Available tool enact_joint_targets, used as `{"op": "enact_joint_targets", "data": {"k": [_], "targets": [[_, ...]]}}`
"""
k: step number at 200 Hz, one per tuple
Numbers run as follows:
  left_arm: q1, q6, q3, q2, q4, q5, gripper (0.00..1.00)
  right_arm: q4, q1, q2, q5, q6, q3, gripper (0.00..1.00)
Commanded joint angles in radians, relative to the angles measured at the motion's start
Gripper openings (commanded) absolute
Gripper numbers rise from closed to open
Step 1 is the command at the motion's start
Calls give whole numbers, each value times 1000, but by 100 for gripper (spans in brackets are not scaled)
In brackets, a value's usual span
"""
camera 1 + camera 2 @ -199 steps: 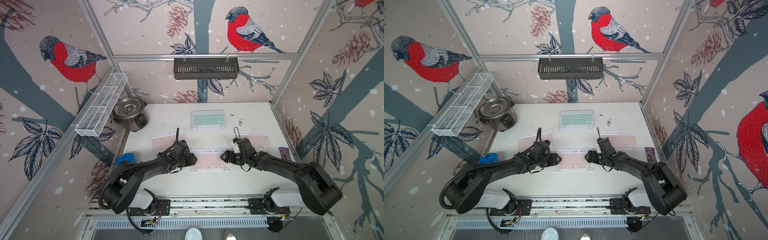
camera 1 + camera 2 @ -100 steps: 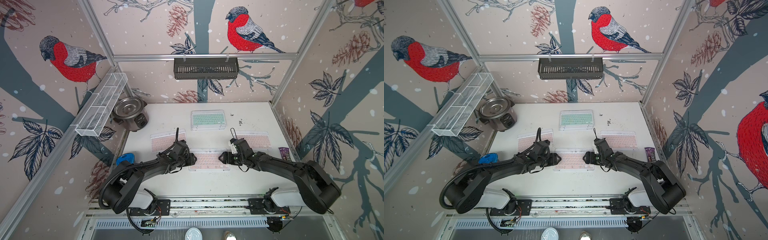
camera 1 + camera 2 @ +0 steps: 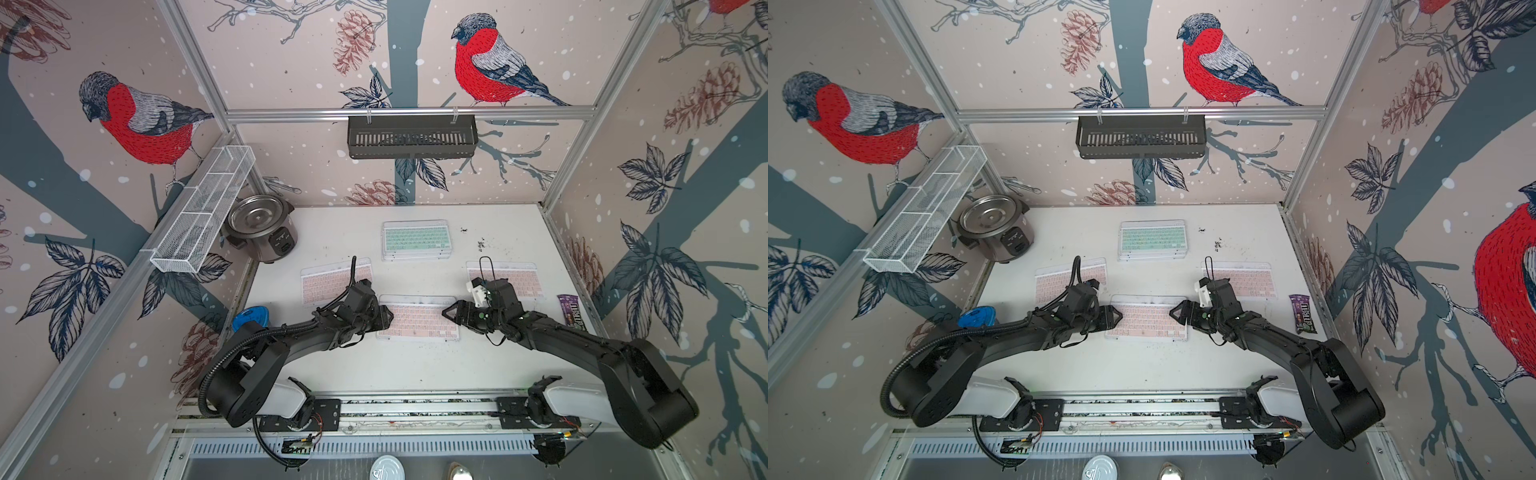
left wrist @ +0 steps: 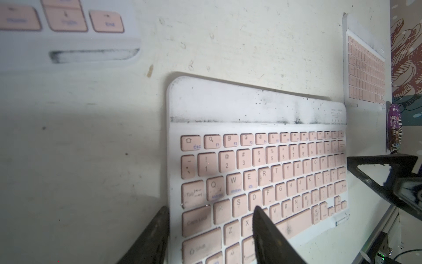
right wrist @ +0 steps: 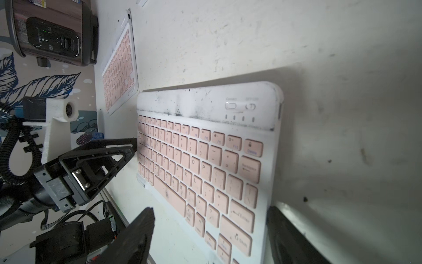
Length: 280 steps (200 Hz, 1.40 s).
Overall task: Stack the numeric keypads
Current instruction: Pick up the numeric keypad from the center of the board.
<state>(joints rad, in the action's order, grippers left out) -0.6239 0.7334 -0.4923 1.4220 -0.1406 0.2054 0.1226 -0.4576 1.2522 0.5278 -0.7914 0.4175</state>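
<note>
My left pincer (image 3: 387,318) stands part open at the left end of the mid keypad (image 3: 419,320). In the left wrist view one of its fingers (image 4: 266,230) lies over the pink keys near X, and the other sits at the keypad's edge against the table (image 3: 415,365). My right pincer (image 3: 448,313) stands wide apart at the same keypad's right end. In the right wrist view that end lies between its fingers (image 5: 141,230), and I cannot tell whether either touches it.

The mid keypad lies just in front of the stack (image 3: 417,240), nearer my base, with its long side parallel to the stack's. I cannot tell whether it rests fully flat. The stack has a green keypad on top, with more clear frames showing under it.

The left keypad (image 3: 328,280), which is pink, lies in front of the stack and to its left. The right keypad (image 3: 521,278), also pink, lies in front and to its right. My wrists cover a corner of each.

The cooker (image 3: 262,226) stands left of the stack. A candy bar (image 3: 573,311) lies well to the stack's right, nearer my base.
</note>
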Motion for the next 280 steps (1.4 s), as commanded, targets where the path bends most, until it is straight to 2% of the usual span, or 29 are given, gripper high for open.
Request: {"op": "enact_joint_targets", "data": {"k": [1,61,138,187,219,280], "targets": [[-11,16,11,19,76,96,58,178,-8,-34,216,-43,-7,78],[-13,8,15,23,59,122,58,205,-9,-86,251,-62,-29,78],[-29,11,19,18,42,148,58,297,-32,-57,262,-110,-67,78],[-30,29,32,-16,103,90,58,-42,-9,-4,23,44,44,79],[-30,34,36,-19,109,75,58,-73,-3,61,-49,69,58,79],[-30,32,34,-12,107,77,58,-157,-39,81,-196,112,89,81]]}}
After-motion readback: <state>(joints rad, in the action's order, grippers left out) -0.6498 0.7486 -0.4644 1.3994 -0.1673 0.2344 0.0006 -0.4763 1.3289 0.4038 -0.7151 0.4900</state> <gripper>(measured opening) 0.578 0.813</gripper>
